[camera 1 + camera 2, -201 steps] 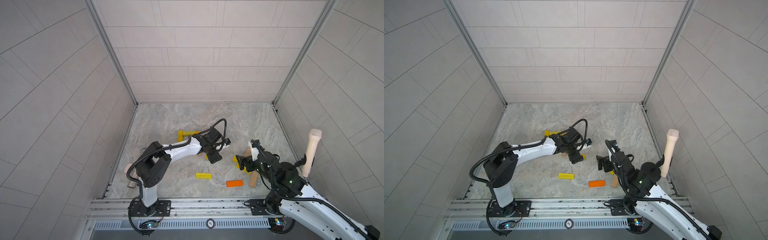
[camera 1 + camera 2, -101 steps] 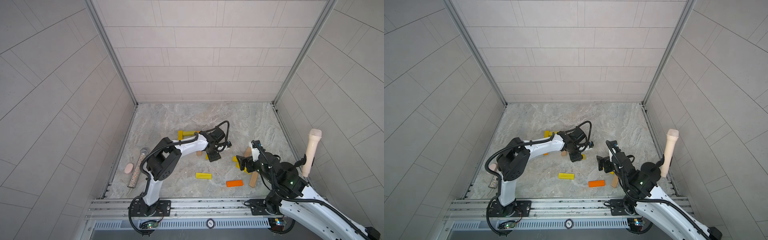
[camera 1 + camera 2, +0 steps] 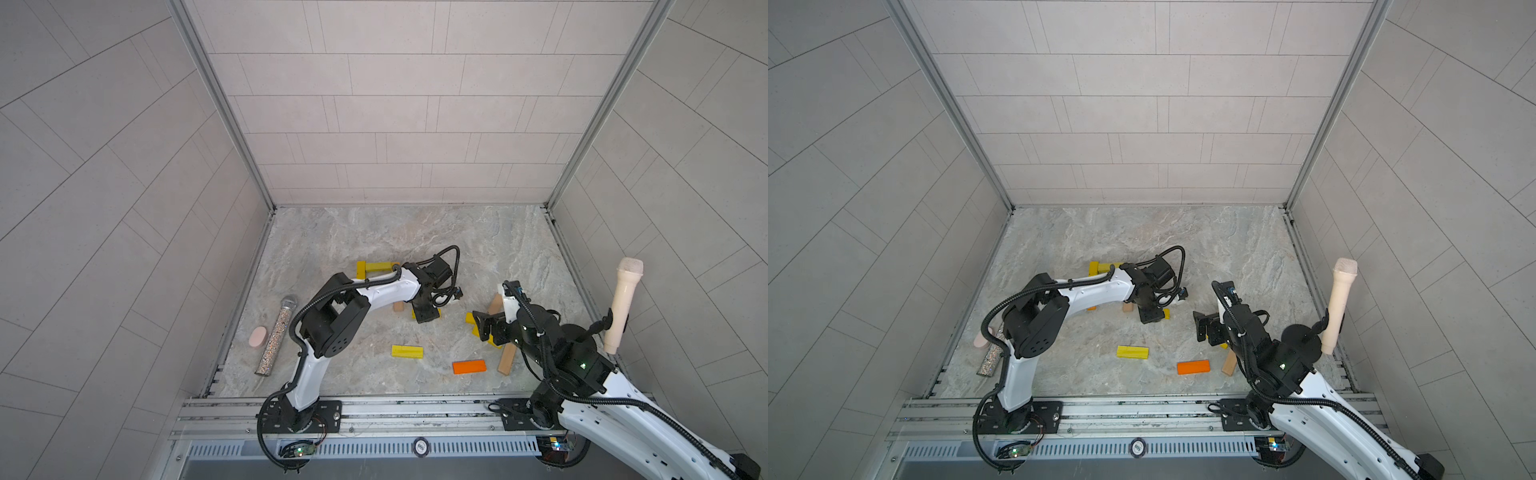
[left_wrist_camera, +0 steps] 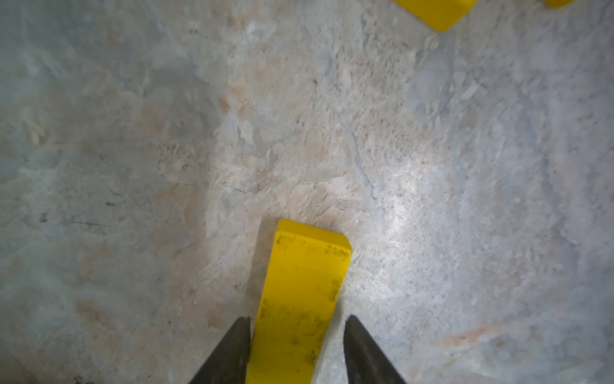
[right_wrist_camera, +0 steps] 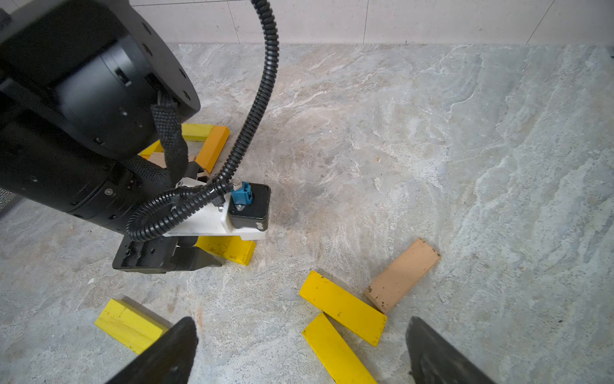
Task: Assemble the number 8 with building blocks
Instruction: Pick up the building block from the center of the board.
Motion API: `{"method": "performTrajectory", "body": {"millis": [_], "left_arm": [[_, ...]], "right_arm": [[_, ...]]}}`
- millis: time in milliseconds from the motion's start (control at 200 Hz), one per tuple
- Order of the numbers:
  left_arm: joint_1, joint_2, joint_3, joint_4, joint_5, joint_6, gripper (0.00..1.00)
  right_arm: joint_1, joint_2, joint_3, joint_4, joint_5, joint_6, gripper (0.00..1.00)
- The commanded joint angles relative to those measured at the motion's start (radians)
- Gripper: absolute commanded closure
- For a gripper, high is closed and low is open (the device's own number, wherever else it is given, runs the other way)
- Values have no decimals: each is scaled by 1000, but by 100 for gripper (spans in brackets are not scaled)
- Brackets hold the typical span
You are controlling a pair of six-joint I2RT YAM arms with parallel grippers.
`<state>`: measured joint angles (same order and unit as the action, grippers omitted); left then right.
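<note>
My left gripper [image 4: 298, 317] is down at the floor with its jaws either side of a yellow block [image 4: 305, 282]. One finger touches the block and a thin gap shows at the other. Both top views place this gripper [image 3: 426, 316] [image 3: 1150, 316] mid-floor, just in front of a partly built group of yellow bars [image 3: 374, 268] and a tan block [image 3: 398, 306]. My right gripper [image 5: 302, 320] is open and holds nothing. It hovers over two loose yellow blocks [image 5: 344, 312] and a tan block [image 5: 402, 276].
Loose yellow [image 3: 407, 351], orange [image 3: 469, 367] and tan [image 3: 506, 361] blocks lie near the front. A glittery silver cylinder [image 3: 277, 334] and a pink oval [image 3: 257, 336] rest by the left wall. A cream microphone-shaped cylinder [image 3: 623, 307] stands at the right wall.
My left arm has folded back and its gripper has come down over the yellow block, with the jaws narrowing around it. The right arm has not moved.
</note>
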<state>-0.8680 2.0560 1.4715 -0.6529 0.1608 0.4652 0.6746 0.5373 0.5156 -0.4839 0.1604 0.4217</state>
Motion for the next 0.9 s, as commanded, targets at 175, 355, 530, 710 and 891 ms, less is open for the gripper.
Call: {"method": "performTrajectory", "body": {"millis": [175,355,530,710,891], "left_arm": [[-23,19,38,-24,-16,44,63],[-30,23,39,-23,-25,52,63],[-32,32,42,-25,-22,52,54],[-34,38,44,-24,-23,54,56],[-35,36,44,-25,-30,61,63]], "right_arm": [[-2,-6,-9,-11,-4,-6,1],[-2,-9,-6,-15,-4,-6,1],[-3,-13,-9,-16,-4,-4,1],[-2,-14,-11,-16,-5,-2,1],[-2,-16,-13,-16,-5,-2,1]]}}
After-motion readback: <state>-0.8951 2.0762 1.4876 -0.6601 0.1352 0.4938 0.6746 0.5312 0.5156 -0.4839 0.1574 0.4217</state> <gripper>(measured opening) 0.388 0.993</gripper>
